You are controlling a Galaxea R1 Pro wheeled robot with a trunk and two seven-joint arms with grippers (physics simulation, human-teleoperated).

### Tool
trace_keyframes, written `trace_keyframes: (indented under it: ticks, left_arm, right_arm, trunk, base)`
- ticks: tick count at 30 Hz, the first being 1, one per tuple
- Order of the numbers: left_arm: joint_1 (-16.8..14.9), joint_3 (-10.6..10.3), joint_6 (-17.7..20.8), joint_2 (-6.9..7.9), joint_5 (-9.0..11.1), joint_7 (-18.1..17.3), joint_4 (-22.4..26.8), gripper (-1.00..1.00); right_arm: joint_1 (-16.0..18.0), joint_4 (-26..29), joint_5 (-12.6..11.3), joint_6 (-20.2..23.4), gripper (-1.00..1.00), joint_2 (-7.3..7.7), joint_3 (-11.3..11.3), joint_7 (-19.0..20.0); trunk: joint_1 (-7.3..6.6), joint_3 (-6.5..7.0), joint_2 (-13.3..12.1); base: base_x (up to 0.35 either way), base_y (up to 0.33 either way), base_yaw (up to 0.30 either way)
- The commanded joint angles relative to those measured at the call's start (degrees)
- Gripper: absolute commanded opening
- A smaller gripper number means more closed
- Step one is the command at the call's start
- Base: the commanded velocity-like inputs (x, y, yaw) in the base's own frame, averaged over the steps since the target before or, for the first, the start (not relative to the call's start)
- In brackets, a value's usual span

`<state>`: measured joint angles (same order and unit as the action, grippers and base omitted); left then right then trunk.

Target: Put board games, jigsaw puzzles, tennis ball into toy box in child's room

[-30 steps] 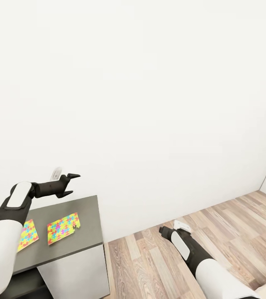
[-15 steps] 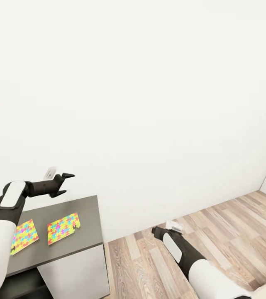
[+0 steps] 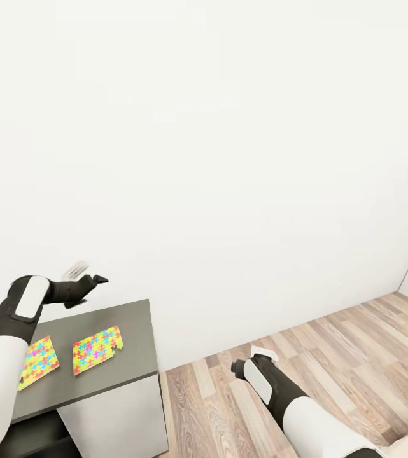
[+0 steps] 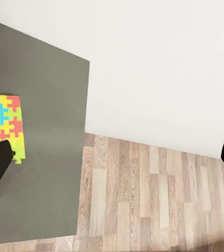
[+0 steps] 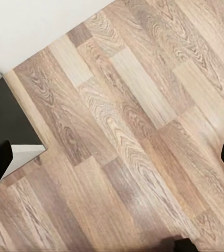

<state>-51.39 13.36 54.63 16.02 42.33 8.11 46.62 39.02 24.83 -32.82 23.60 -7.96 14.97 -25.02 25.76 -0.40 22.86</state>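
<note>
Since a second ago my left gripper (image 3: 94, 284) drew back over the dark grey tabletop (image 3: 137, 331), fingers spread, empty | two bright jigsaw puzzle sheets (image 3: 97, 349) flat on tabletop | right gripper (image 3: 237, 365) spread wide, beside tabletop above wood-plank floor (image 3: 356, 356)

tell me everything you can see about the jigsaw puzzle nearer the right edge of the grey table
The jigsaw puzzle is a thin flat rectangular sheet printed with interlocking yellow, pink, orange and blue pieces. It lies flat on the dark grey table, turned slightly askew to the table's edges, with one corner notched. Nothing touches it; a second puzzle lies apart beside it. The left gripper hangs above the table's far side, not gripping it.
</note>
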Motion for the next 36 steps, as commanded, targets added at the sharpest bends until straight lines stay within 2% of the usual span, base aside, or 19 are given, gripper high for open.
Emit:
trace_keyframes:
  ticks: [1,2,6,10,12,16,22,24,29,36]
  left_arm:
    - [0.0,-0.5,-0.3,-0.01,-0.1,0.6,0.0,1.0]
    - [-0.1,-1.5,-1.2,-0.01,-1.3,0.6,-0.1,1.0]
    - [-0.3,-3.5,-2.4,-0.08,-2.9,0.7,-0.3,1.0]
    - [-0.5,-4.2,-3.4,-0.08,-3.3,0.7,-0.6,1.0]
    - [-0.6,-4.4,-3.7,0.0,-3.4,0.7,-1.9,1.0]
    - [-0.7,-4.5,-3.9,0.07,-4.2,0.9,-4.5,1.0]
    - [-0.7,-4.9,-6.3,-0.55,-10.3,4.1,-6.2,1.0]
    - [-0.7,-4.9,-7.3,-1.07,-11.1,4.8,-6.4,1.0]
    - [-0.7,-4.9,-8.1,-2.01,-11.9,5.4,-6.5,1.0]
    - [-0.7,-5.0,-8.3,-2.2,-12.2,5.5,-6.5,1.0]
  right_arm:
    - [0.0,0.1,-0.5,0.2,1.0,0.05,0.5,-0.5]
    - [0.0,0.0,-0.4,0.2,1.0,0.09,0.6,-0.5]
    - [0.0,0.0,-0.3,0.2,1.0,0.09,0.7,-0.5]
    - [0.0,0.0,-0.3,0.2,1.0,0.06,1.6,-0.5]
    - [0.0,0.2,-0.4,0.2,1.0,0.11,2.9,-0.5]
    - [0.0,0.3,-0.5,0.2,1.0,0.09,4.0,-0.5]
    - [0.0,0.5,-0.5,0.2,1.0,0.06,4.6,-0.5]
    - [0.0,0.5,-0.5,0.2,1.0,0.01,4.6,-0.5]
    - [0.0,0.5,-0.5,0.2,1.0,-0.03,4.6,-0.5]
    - [0.0,0.5,-0.5,0.2,1.0,-0.02,4.6,-0.6]
  trunk:
    - [0.03,-0.04,0.1]
    - [0.03,-0.04,0.1]
    - [0.03,-0.04,0.1]
    - [0.03,-0.04,0.1]
    - [0.03,-0.04,0.1]
    - [0.03,-0.04,0.1]
    - [0.03,-0.04,0.1]
    - [0.03,-0.04,0.1]
    - [0.03,-0.04,0.1]
    - [0.03,-0.04,0.1]
  base:
    - [0.0,0.0,0.0]
    - [0.0,0.0,0.0]
    - [0.0,0.0,0.0]
    - [0.0,0.0,0.0]
    - [0.0,0.0,0.0]
    - [0.0,0.0,0.0]
    - [0.0,0.0,0.005]
    - [0.0,0.0,0.108]
    - [0.0,0.0,0.231]
    - [0.0,0.0,0.19]
